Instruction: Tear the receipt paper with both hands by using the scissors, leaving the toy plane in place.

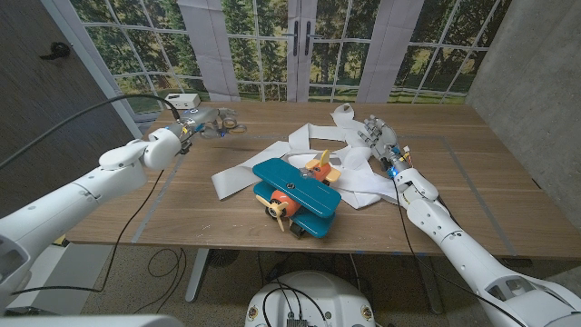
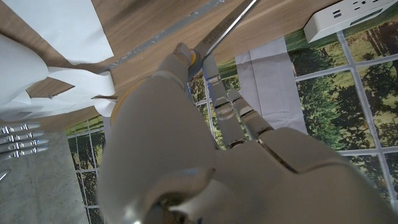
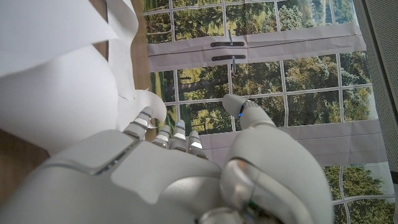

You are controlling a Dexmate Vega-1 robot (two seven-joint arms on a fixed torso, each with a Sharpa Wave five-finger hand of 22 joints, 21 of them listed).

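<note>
The white receipt paper point(image 1: 313, 143) lies in long crumpled strips across the middle of the table, and it also shows in both wrist views point(image 2: 46, 43) point(image 3: 56, 74). A teal and orange toy plane point(image 1: 295, 195) sits on the strips towards the front. My left hand point(image 1: 201, 121) hovers at the far left and grips the scissors point(image 1: 227, 123), whose orange handle and metal blade point(image 2: 227, 28) stick out past the fingers. My right hand point(image 1: 376, 136) is over the paper's right end. Its fingers point(image 3: 166, 135) curl next to a paper loop, thumb apart, nothing pinched.
A white power strip point(image 1: 182, 98) lies at the far left edge of the table, behind my left hand. Bare wood runs along the table's right side point(image 1: 481, 173) and the front left point(image 1: 172, 218). Windows and a door stand behind the table.
</note>
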